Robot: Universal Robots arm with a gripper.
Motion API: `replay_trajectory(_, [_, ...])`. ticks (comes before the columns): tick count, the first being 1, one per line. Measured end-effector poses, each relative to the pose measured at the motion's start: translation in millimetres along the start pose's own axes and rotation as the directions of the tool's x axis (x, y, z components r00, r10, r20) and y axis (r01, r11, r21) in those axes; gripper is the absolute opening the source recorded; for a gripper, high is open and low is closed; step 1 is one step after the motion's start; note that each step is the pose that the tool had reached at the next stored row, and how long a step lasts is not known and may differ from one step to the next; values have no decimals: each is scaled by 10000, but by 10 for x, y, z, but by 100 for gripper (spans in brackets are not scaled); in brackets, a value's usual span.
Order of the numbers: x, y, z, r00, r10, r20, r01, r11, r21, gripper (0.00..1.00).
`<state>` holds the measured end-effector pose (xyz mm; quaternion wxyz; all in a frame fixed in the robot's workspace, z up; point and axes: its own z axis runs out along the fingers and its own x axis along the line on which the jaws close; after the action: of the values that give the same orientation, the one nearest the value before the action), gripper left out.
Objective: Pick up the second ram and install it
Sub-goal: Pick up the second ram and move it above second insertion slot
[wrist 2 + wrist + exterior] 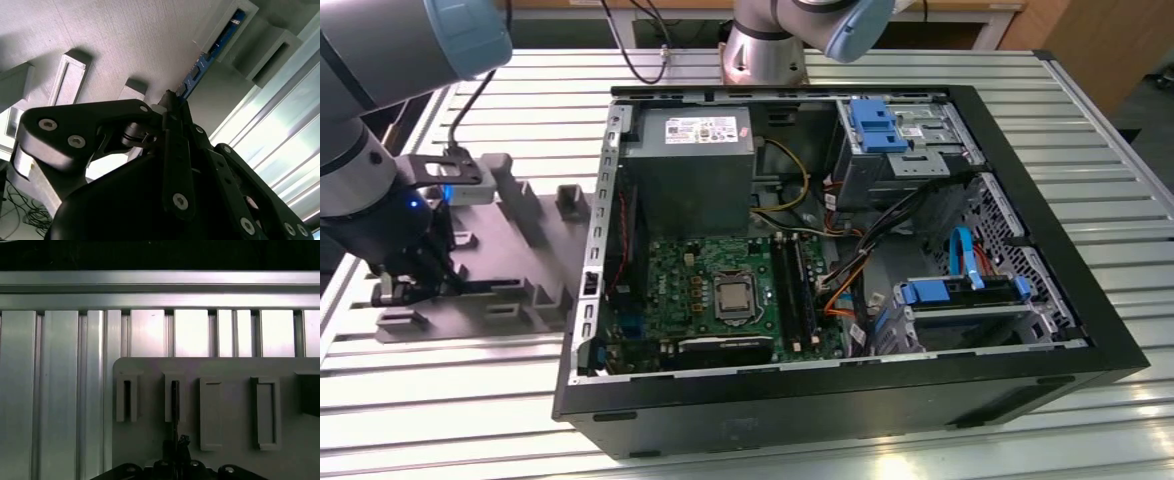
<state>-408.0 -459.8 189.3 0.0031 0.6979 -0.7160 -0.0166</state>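
- The hand (173, 100) is closed on the memory stick (200, 67), pinching one end.
- The stick's other end sits in a slot of the grey tray (520, 270).
- The tray lies on the slatted surface (454, 400), beside the open computer case (854, 420).

An open black computer case (854, 420) lies on the slatted metal bench (454, 400), with a grey power supply (687, 160), a green motherboard (674, 270) and blue drive brackets (874, 125) inside. A grey plastic tray (520, 270) sits just beside it, at the exterior view's left.
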Motion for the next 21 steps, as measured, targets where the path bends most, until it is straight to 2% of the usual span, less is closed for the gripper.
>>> replay_trajectory(2, [0,0,0,9999,118,4,-118,9999,2,14])
replay_trajectory(13, [0,1,-12,9999,114,3,-114,9999,0,14])
replay_trajectory(17, [-1,2,-50,9999,114,4,-114,9999,2,14])
replay_trajectory(21, [-2,4,-122,9999,114,4,-114,9999,2,14])
